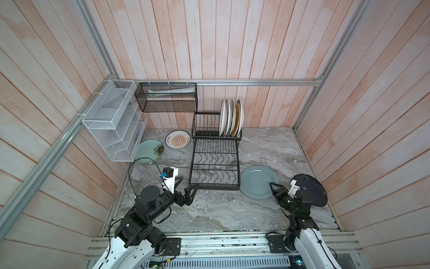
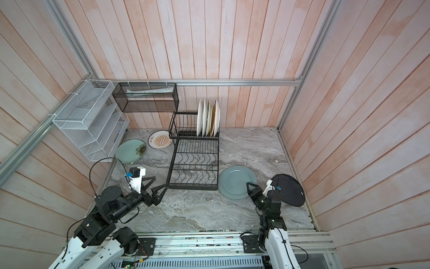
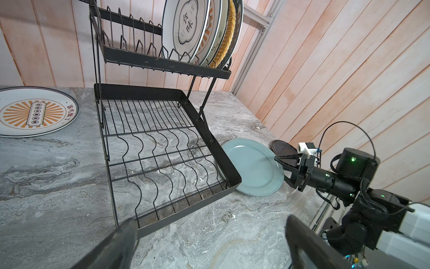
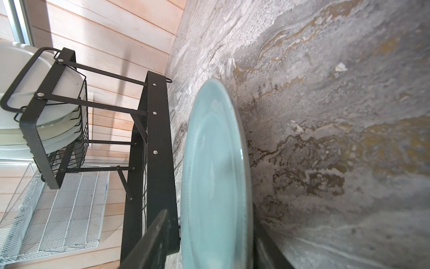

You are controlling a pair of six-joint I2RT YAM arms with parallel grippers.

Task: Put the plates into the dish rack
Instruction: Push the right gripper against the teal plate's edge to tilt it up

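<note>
Here, our right gripper (image 1: 271,186) straddles the near rim of the round grey-blue glazed plate (image 1: 256,180), perhaps not yet clamped; we should pinch squarely before lifting. Left gripper (image 1: 189,182) stands wide.

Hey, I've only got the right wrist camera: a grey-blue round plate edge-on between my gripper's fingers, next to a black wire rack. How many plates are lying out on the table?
Observer: Four on the grey marble table: the grey-blue round plate, a black round plate, a pale green round plate with a flower and a white round plate with an orange sunburst.
Operator: Where's the black one?
Observer: Right of the grey-blue plate, near the table's right edge.
Operator: And the left gripper?
Observer: The left gripper is open and empty, at the near left corner of the black wire dish rack.
</note>
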